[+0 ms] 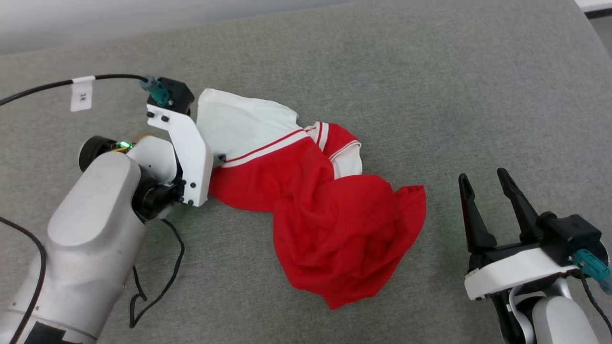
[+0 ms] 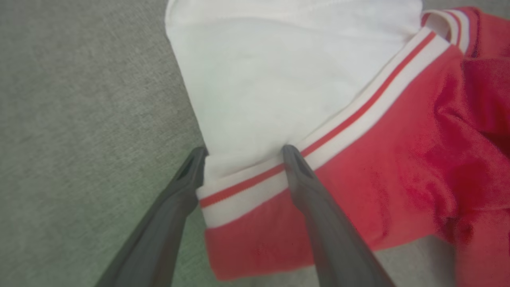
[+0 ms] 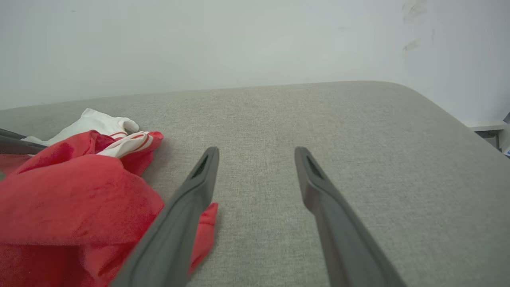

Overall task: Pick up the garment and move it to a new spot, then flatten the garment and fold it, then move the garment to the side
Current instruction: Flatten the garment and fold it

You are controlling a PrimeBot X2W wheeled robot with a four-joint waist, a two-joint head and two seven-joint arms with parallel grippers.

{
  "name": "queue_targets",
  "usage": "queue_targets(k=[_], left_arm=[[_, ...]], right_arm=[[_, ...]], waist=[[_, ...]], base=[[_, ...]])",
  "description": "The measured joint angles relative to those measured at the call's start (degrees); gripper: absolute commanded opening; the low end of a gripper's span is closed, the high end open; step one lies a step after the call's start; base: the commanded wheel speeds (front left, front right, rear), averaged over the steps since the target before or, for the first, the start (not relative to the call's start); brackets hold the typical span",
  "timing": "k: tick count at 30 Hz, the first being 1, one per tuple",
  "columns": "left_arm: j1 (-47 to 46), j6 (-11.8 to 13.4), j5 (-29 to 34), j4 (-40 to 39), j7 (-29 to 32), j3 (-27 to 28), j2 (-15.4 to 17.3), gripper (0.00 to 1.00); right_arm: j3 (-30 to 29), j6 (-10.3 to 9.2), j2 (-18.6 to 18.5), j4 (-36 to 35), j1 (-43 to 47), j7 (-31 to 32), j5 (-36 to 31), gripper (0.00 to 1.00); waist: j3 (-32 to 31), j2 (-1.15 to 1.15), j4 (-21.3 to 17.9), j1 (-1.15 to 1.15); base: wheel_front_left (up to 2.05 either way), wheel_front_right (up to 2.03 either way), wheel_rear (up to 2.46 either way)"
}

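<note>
Soft, limp garment (image 1: 330, 224) should pinch easily at its striped sleeve seam (image 2: 358, 107); left gripper (image 2: 244, 151) straddles it, fingers parted, gripping nothing. Right gripper (image 1: 483, 174), lower right: parted, empty.

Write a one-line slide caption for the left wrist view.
Open left hand poised over the striped trim of the crumpled garment, where white sleeve meets red body, on grey upholstery.

Wide bare cushion (image 1: 454, 86) beyond and right of the garment (image 1: 325, 215), so free passage there. Right gripper (image 1: 482, 174), fingers spread, has bare fabric ahead and the red heap close on its left. Left gripper (image 2: 244, 150) straddles the sleeve seam, and a loose black cable (image 1: 183, 249) trails beside its arm.
</note>
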Motion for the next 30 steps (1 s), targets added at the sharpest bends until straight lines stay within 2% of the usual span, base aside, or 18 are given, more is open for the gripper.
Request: queue_targets(k=[5,8,9,14,18,21,26,30], left_arm=[[-1.36,-0.31,-3.49,2.15,5.75,-1.89,0.92,1.0],[-1.72,-0.31,-4.87,2.66,6.8,-2.78,0.89,1.0],[-1.74,-0.31,-5.41,2.53,5.67,-3.83,1.09,0.0],[-1.45,-0.32,-4.86,1.74,-3.72,-6.94,0.93,0.0],[-1.65,-0.33,-4.22,0.05,-12.6,-6.87,1.22,0.0],[-0.47,-0.01,-4.21,-2.53,-16.59,-6.01,1.85,0.0],[7.3,3.81,-4.3,-10.22,-20.97,-4.21,4.83,0.0],[18.0,9.07,-5.88,-16.48,-22.88,-2.76,6.45,0.0]], right_arm=[[0.65,0.0,0.01,1.41,-1.09,-0.74,0.43,1.0],[0.7,-0.01,0.01,1.67,-1.24,-0.89,0.43,1.0],[0.68,-0.01,0.01,1.75,-1.37,-0.9,0.43,1.0],[-0.44,-0.01,0.01,1.92,-1.3,-0.57,-0.18,1.0],[-1.31,0.0,0.02,1.42,-0.38,0.22,-1.24,1.0],[-2.12,0.0,0.02,0.46,0.66,1.02,-2.01,1.0],[-4.13,-0.01,0.01,-1.51,3.11,2.68,-2.31,1.0],[-5.12,-0.01,0.01,-2.58,4.61,3.52,-2.35,1.0]], waist=[[1.26,0.0,-1.08,-0.01],[1.31,0.0,-1.13,-0.01],[1.31,0.0,-1.02,-0.01],[0.02,0.0,0.12,0.0],[-2.27,0.0,1.56,0.0],[-4.48,0.0,2.82,-0.01],[-7.88,0.0,5.35,-0.02],[-9.83,0.0,7.41,-0.02]], base=[[0.0,0.0,0.0],[0.0,0.0,0.0],[0.0,0.0,0.0],[0.0,0.0,0.0],[0.0,0.0,0.0],[0.0,0.0,0.0],[0.0,0.0,0.0],[0.0,0.0,0.0]])
